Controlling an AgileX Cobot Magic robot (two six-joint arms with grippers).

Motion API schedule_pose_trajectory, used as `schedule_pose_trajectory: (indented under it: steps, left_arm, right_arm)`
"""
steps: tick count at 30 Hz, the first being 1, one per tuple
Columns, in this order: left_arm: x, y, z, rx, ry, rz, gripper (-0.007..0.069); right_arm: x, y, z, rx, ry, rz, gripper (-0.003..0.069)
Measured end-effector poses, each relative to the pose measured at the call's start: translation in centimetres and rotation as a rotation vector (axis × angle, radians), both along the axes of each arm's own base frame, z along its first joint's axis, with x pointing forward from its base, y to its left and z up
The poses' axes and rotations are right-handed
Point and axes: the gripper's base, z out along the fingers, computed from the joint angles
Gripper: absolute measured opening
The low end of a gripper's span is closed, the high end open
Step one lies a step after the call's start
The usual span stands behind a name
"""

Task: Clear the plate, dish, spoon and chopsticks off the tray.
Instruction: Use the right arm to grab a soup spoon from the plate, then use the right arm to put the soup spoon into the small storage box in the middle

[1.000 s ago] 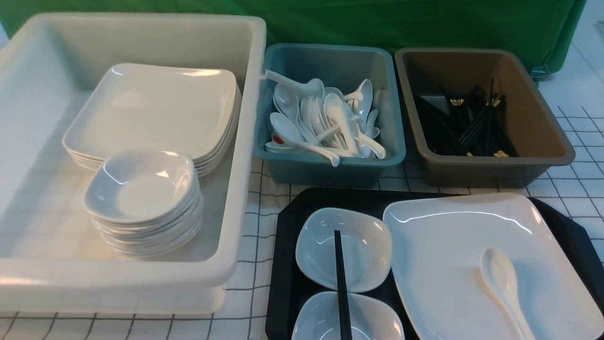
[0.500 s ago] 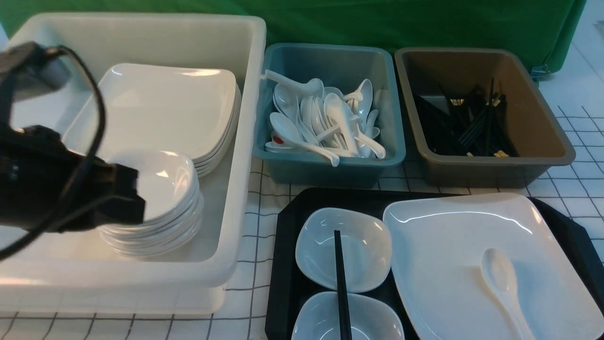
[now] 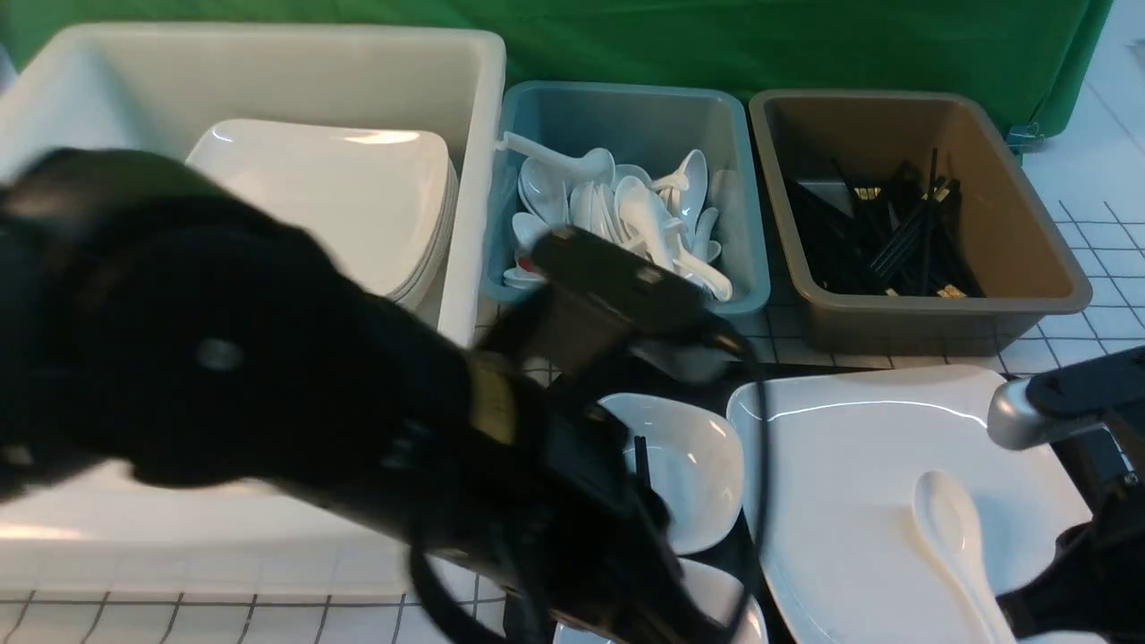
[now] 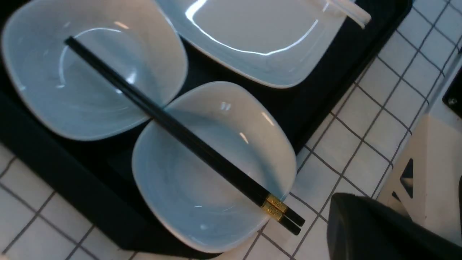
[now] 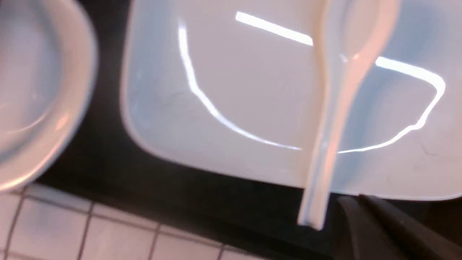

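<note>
You have one tray, one large plate, one spoon, one pair of chopsticks and two small dishes (second dish). You see three tubs: one white tub, one teal tub, one grey-brown tub. Their stacked plates, heaped spoons and black sticks are too crowded to count.

The left arm hangs over the tray's left half, covering the two small dishes bridged by the chopsticks. The plate lies beneath the spoon. The right arm crowds its right edge. Teal bin and brown tub wall the far side.
</note>
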Motion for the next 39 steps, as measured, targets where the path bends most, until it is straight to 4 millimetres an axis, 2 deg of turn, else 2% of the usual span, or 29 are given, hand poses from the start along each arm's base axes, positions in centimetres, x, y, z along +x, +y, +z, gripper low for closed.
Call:
schedule_pose_trajectory:
  steps: [3, 7, 8, 11, 14, 23, 25, 26, 27, 31, 36, 37, 39]
  left_arm:
    - [0.2, -1.7, -0.7, 0.023, 0.010, -0.032, -0.0013]
    - [0.9, -3.1, -1.3, 0.040, -0.007, -0.070, -0.0013]
    - [1.3, -3.7, -1.6, 0.041, -0.023, -0.084, -0.0013]
    - [1.9, -4.6, -1.8, 0.032, -0.042, -0.092, -0.0013]
    - [2.5, -5.2, -1.9, 0.001, -0.076, -0.084, -0.0010]
    - [2.9, -5.6, -1.9, -0.033, -0.108, -0.071, -0.0003]
    - [2.9, -5.6, -1.8, -0.035, -0.111, -0.072, -0.0003]
    - [2.9, -5.6, -1.8, -0.036, -0.112, -0.072, -0.0003]
    - [2.9, -5.7, -1.8, -0.037, -0.109, -0.067, -0.0003]
    - [3.4, -5.4, -1.2, -0.053, -0.096, -0.010, -0.0003]
    - [5.8, -2.5, 1.4, -0.102, -0.129, 0.123, -0.0003]
    - [5.9, -2.3, 1.5, -0.105, -0.133, 0.130, -0.0003]
    - [7.2, 0.5, 3.6, -0.140, -0.188, 0.222, -0.0003]
  right_arm:
    - [1.4, -0.5, -0.9, -0.026, 0.054, -0.019, 0.0022]
    - [2.4, -0.6, -2.6, -0.048, 0.137, -0.020, 0.0121]
    - [2.7, -0.5, -3.3, -0.057, 0.169, -0.020, 0.0190]
    - [3.5, -0.2, -4.6, -0.062, 0.198, -0.019, 0.0300]
    - [4.2, 0.1, -5.6, -0.055, 0.196, -0.014, 0.0358]
    - [5.6, 0.6, -8.5, -0.068, 0.242, -0.011, 0.0366]
    - [5.7, 0.6, -8.8, -0.071, 0.251, -0.010, 0.0276]
    - [5.7, 0.7, -8.8, -0.071, 0.250, -0.010, 0.0204]
    - [5.7, 0.7, -8.7, -0.069, 0.251, -0.011, 0.0124]
    - [6.1, 0.9, -6.8, -0.059, 0.240, -0.012, 0.0125]
    - [7.3, 2.0, -1.4, 0.055, 0.113, 0.020, 0.0125]
    - [7.4, 2.1, -1.2, 0.063, 0.105, 0.023, 0.0125]
    - [8.8, 3.3, 2.5, 0.165, -0.003, 0.072, 0.0125]
